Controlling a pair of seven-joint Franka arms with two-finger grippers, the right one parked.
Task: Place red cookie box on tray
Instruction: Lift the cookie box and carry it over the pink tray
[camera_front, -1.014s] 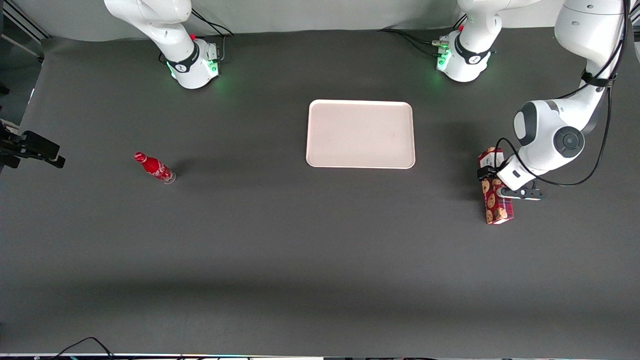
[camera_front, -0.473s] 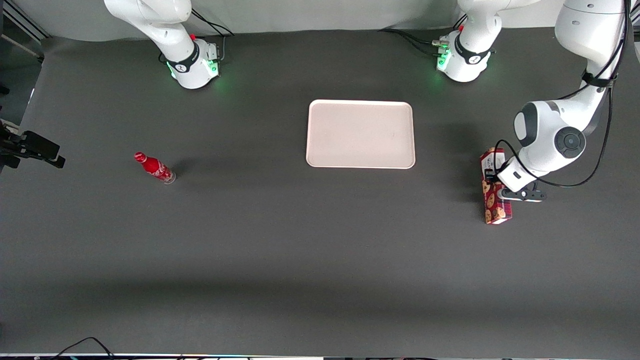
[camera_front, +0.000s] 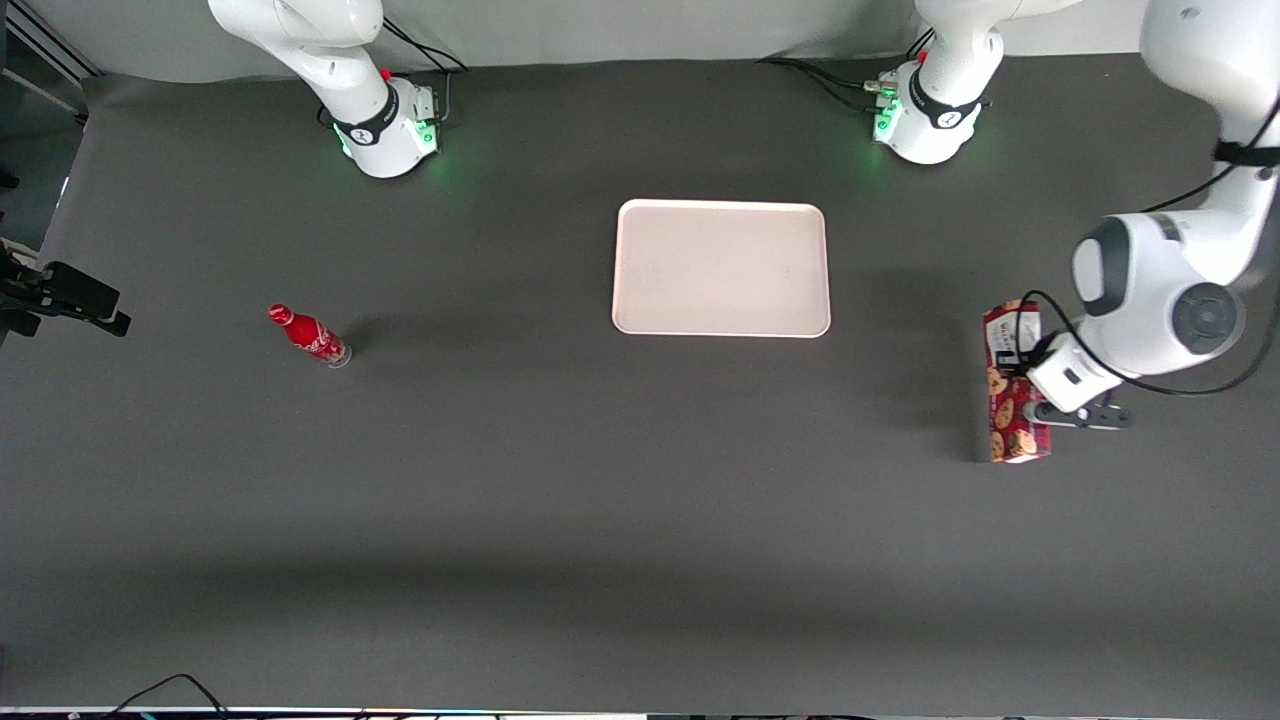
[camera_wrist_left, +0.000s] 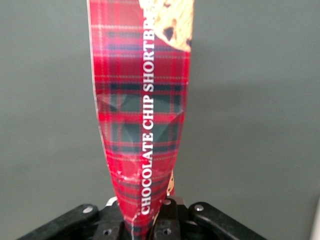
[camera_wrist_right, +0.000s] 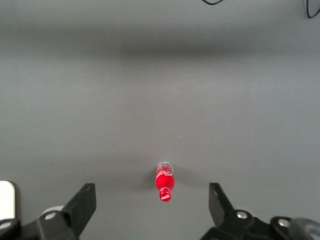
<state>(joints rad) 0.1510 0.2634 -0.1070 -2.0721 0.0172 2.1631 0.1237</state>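
While the pincer (camera_wrist_left: 145, 222) is pinching the red cookie box (camera_front: 1014, 382) by one thin edge near the working arm's end of the table (camera_front: 600, 480), the carton is denting under the closed fingers. Held so narrowly, it is risking swinging or slipping free during the carry to the tray (camera_front: 721, 267), which is sitting well apart.

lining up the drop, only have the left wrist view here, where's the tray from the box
Observer: The tray lies apart from the red cookie box, toward the parked arm's end, nothing between them.
Operator: gripper got it?
Observer: Yes, the gripper is shut on the box near its white-label end.
Operator: anything else on the table
Observer: A small red soda bottle stands nearer the parked arm's end, well clear of the tray.
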